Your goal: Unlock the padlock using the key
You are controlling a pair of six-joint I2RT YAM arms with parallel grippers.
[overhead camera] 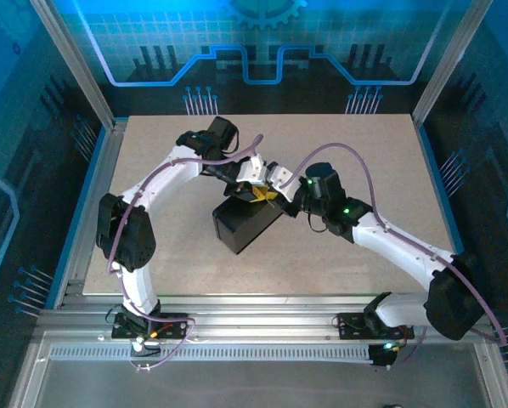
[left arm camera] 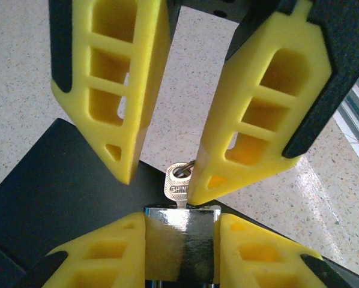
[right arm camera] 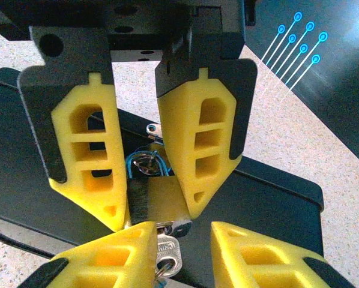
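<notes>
1. Silvery metal marks both small parts. The padlock (left arm camera: 191,246) is clamped across its body by the left gripper (left arm camera: 182,225), whose yellow fingers (left arm camera: 107,252) press on either flank.
2. The key (left arm camera: 177,187) is already seated in the padlock's end face. Its stamped head and a small ring stick out toward the right gripper (left arm camera: 160,189).
3. Both are held just above the dark box (overhead camera: 241,229), which sits mid-desk (overhead camera: 364,170), where the two arms meet nose to nose.
4. The right gripper's fingers stand apart around the key head. One fingertip (left arm camera: 197,192) touches the head's edge and the other is clear of it, so the key is bracketed, not gripped.
5. The key's long axis runs straight out of the padlock's body and along the line between the two grippers. The right arm is the nearer one to the head.
6. My judgement is that insertion is done. What remains is for the right gripper to pinch the flat head and twist it about that axis while the left gripper holds the padlock firm.
7. The risk is an off-centre pinch that slips off the thin head.
8. I cannot make out the shackle end clearly.
</notes>
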